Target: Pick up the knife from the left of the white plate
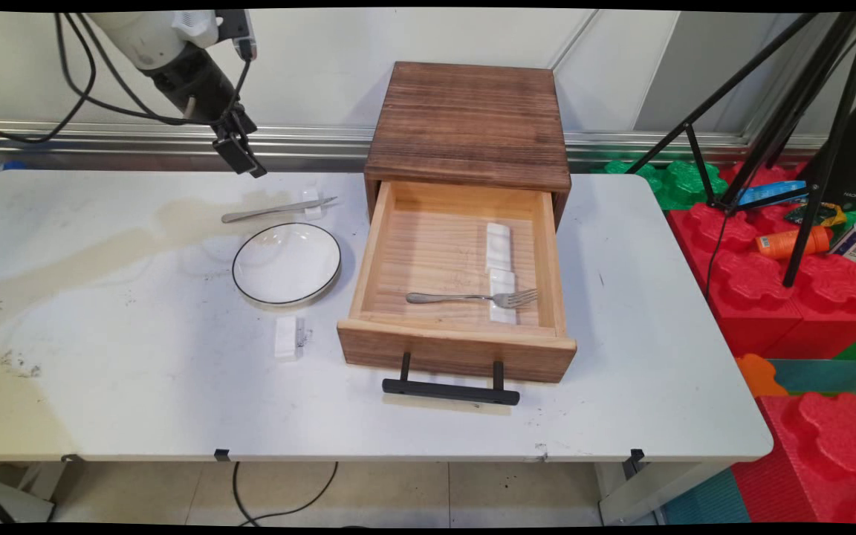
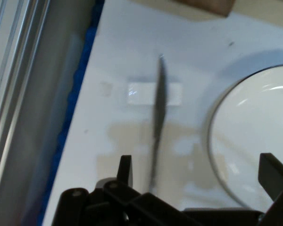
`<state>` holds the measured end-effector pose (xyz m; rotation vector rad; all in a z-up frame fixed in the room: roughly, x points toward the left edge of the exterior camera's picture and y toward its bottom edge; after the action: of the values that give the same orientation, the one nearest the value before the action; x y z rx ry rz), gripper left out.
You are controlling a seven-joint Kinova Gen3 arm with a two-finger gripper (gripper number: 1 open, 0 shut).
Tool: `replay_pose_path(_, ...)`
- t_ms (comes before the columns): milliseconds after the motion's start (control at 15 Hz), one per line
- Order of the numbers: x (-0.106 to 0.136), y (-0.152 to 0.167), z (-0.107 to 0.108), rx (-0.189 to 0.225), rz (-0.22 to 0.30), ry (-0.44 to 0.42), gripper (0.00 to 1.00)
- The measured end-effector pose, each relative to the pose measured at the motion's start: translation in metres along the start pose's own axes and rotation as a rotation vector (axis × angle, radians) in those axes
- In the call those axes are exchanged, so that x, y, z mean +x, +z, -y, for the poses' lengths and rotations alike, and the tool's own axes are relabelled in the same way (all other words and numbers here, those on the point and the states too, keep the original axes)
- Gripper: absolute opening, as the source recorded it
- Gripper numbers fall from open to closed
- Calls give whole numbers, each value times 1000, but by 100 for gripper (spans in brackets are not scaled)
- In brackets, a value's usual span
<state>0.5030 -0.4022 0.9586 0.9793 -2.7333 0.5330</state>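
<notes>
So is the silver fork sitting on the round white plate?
No, the silver fork lies inside the open wooden drawer, resting across a white block, while the round white plate with a dark rim is empty.

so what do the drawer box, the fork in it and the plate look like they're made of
Drawer box: wood, by its visible grain, stained dark on top and paler inside, with a black handle, probably metal. Fork: likely steel, grey and shiny. Plate: probably glazed ceramic, glossy white with a thin dark rim, though melamine can't be ruled out.
</notes>
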Motion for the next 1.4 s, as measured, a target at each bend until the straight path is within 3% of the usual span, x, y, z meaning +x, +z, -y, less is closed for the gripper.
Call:
replay_pose_path(267,1,36,36,8,91,10,100)
replay_pose_path(667,3,74,58,-30,161,43,100)
replay_pose_path(1400,11,136,78,-143,205,68,100)
